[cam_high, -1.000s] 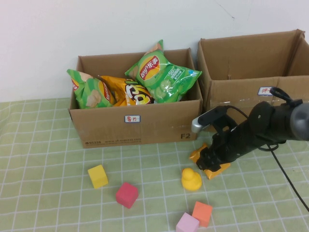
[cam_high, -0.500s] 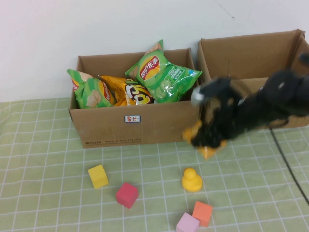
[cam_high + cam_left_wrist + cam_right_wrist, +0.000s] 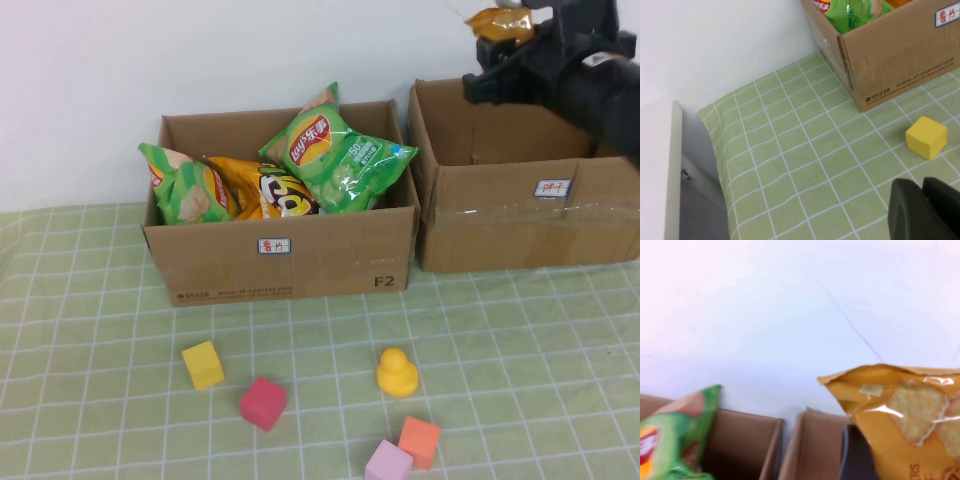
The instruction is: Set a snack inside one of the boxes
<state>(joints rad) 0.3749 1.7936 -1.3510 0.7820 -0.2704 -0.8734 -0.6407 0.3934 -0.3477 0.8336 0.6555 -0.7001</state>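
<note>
Hovering high above the back left corner of the right-hand box (image 3: 520, 215): right claw (image 3: 508, 40), clamped on a small orange snack packet (image 3: 500, 21) held up against the white wall. In the right wrist view, same orange snack packet (image 3: 905, 425) close to the lens, crackers visible through its clear window, box edges below it. Right-hand box standing open, inside in shadow, small label on its front face.

Resting low over the green checked tabletop (image 3: 90, 300) at the robot's left: left claw (image 3: 926, 207), fingers pressed together on nothing, seen only in its own wrist view. Just beyond it, a yellow cube (image 3: 926, 137), near the corner of the left-hand box (image 3: 890, 55).

Packed into the left-hand box (image 3: 280, 255): a green Lay's bag (image 3: 335, 155) on top, leaning toward the right-hand box, an orange bag (image 3: 265, 190) in the middle, another green bag (image 3: 185, 185) at the left end.

Scattered on the tabletop in front of the boxes: yellow cube (image 3: 203, 364), red cube (image 3: 263, 403), yellow duck (image 3: 396, 372), orange cube (image 3: 419, 440) touching a pink cube (image 3: 387, 463).
</note>
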